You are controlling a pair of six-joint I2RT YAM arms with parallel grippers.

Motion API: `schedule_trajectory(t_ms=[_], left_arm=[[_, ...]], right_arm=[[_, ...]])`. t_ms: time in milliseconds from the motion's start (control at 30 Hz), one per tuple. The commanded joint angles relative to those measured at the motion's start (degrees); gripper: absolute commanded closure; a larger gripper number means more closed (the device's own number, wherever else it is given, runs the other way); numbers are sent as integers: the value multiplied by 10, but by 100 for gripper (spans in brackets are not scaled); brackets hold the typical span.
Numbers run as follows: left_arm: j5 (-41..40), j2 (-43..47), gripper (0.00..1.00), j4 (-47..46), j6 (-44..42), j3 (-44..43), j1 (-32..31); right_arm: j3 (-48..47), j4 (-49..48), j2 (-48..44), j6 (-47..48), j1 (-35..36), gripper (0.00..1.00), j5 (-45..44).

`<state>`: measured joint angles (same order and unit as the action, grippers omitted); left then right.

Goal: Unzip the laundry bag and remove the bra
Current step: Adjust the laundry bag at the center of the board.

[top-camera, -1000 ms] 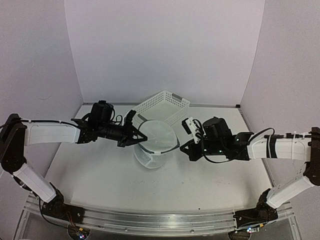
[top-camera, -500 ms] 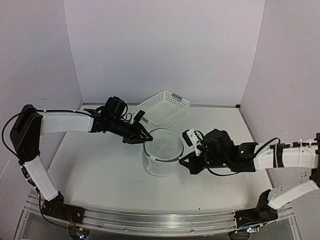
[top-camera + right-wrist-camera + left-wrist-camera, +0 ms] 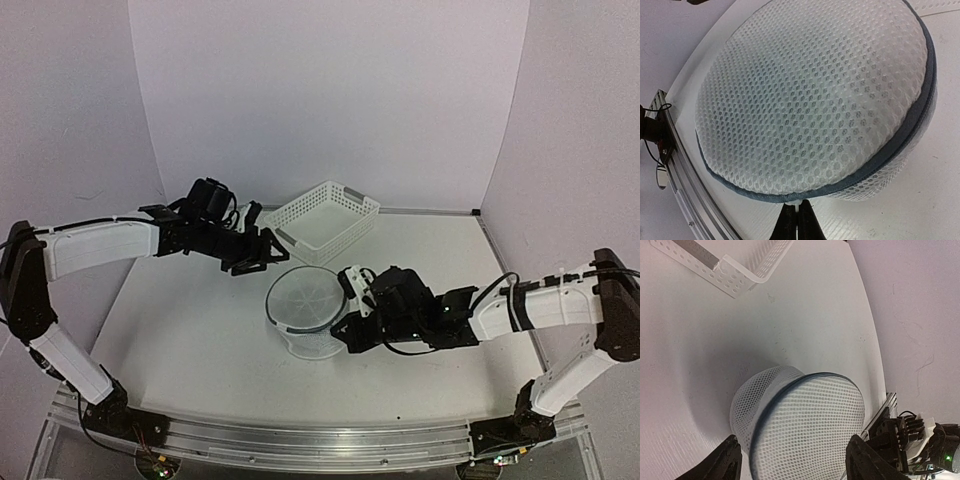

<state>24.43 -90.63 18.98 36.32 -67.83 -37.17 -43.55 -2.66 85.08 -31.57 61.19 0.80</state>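
Scanning from the left, I find the left gripper (image 3: 265,253) with its jaws spread wide on nothing, just beyond the laundry bag (image 3: 305,303) toward the far edge of the table (image 3: 170,330), near the white basket (image 3: 322,215). The bag sits mid-table, one round face tilted up, its dark rim (image 3: 900,145) closed where I can see it; the bra does not show through the mesh. The right gripper (image 3: 347,331) has its jaws pressed together at that rim, a small pale tab (image 3: 799,202) at their tips; whether it is pinched I cannot tell. I would brace the bag's wall with the left gripper, then draw the tab along the rim's curve, not outward.
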Motion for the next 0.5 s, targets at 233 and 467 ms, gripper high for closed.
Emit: schedule_trajectory(t_ms=[233, 467], left_arm=[[18, 114, 26, 17, 40, 74, 2], [57, 144, 24, 11, 82, 110, 2]], right_arm=[[-106, -87, 87, -56, 19, 100, 10], [-117, -116, 114, -109, 19, 100, -33]])
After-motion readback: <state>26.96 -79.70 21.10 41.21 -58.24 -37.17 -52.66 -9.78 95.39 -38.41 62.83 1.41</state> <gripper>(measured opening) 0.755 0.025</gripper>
